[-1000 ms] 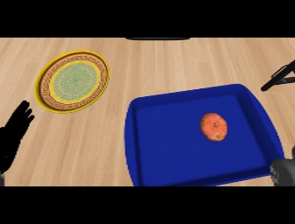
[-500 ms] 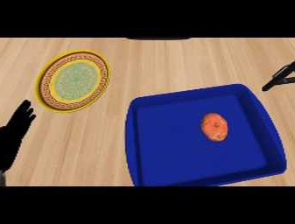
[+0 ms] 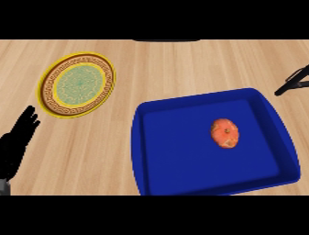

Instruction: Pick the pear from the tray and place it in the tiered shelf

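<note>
An orange-red pear [image 3: 225,133] lies inside the blue tray [image 3: 163,174], right of its middle. Black legs of the tiered shelf [image 3: 308,78] show at the right edge, beyond the tray's far right corner. My left hand [image 3: 8,149] rests open at the lower left edge, fingers pointing up, well apart from the tray. My right hand does not show in the head view.
A round plate [image 3: 77,85] with a yellow rim and green patterned centre lies on the wooden counter [image 3: 177,69] at the upper left. A dark object [image 3: 167,40] sits at the counter's far edge.
The grey right forearm at the lower right corner has drawn back out of view. The left hand, pear and tray have stayed put.
</note>
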